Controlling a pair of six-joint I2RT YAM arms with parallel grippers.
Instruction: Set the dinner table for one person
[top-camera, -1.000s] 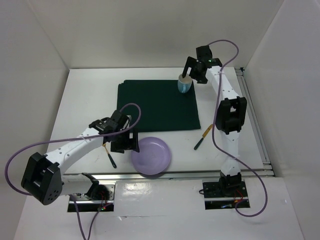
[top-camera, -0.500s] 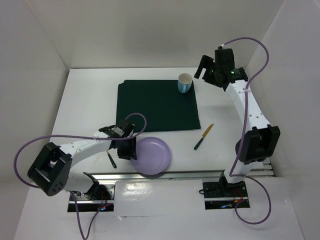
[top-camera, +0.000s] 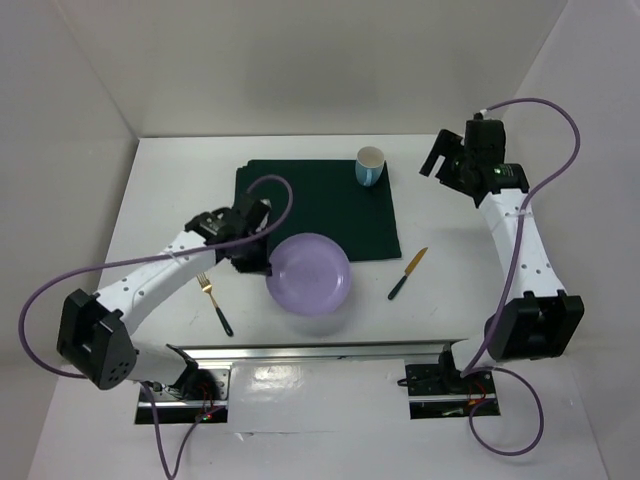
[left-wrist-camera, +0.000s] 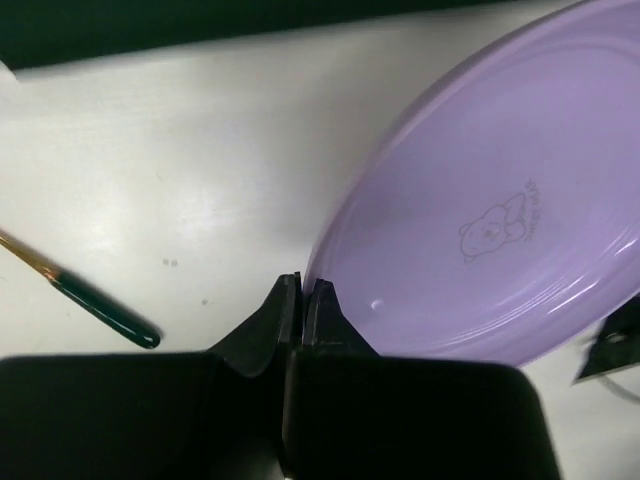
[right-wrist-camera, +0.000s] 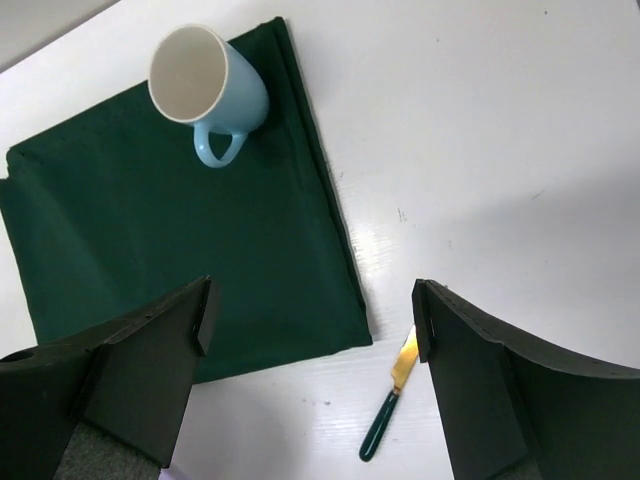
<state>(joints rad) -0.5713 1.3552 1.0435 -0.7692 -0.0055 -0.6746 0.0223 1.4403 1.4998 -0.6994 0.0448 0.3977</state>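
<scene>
dinner table (top-camera: 165, 190): plate (top-camera: 310, 275) shifted toward mat (top-camera: 310, 200), left pincer (left-wrist-camera: 305, 290) clamping it, right pincer (right-wrist-camera: 312, 305) apart

plate (top-camera: 308, 273): smooth glossy lilac plastic. mat (top-camera: 310, 200): matt dark green cloth. mug (top-camera: 370, 166): glossy pale blue, ceramic-looking. dinner table (top-camera: 170, 190): smooth matt white. knife (top-camera: 408, 273) right of plate: gold metal blade, glossy dark-green handle.

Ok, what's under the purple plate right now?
The purple plate, pinched at its rim by the left gripper, overlaps the green mat at its near edge and the white table. What lies directly beneath is hidden.
</scene>
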